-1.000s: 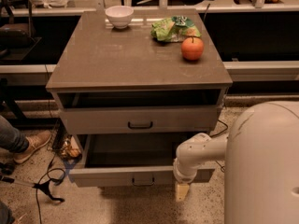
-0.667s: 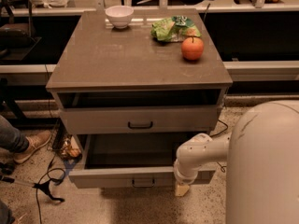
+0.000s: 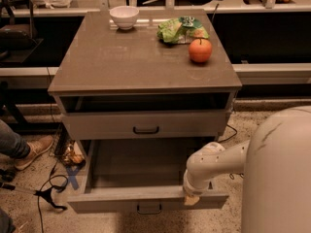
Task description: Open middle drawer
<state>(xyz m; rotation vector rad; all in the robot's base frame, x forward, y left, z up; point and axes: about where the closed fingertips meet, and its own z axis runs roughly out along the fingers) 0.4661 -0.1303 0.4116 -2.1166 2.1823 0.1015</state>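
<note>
The middle drawer (image 3: 146, 198) is grey-brown and stands pulled well out of the cabinet. Its empty inside shows, and a small dark bar handle (image 3: 149, 208) sits on its front. The drawer above it (image 3: 146, 125), with its own dark handle, is closed. My gripper (image 3: 191, 199) hangs from the white arm at the top edge of the open drawer's front, right of the handle. Its tip touches or sits just over that edge.
On the cabinet top (image 3: 121, 62) are a white bowl (image 3: 124, 16), a green bag (image 3: 181, 29) and an orange fruit (image 3: 200, 50). A person's shoe (image 3: 34, 150) and cables (image 3: 48, 191) lie on the floor to the left. My white body (image 3: 282, 178) fills the lower right.
</note>
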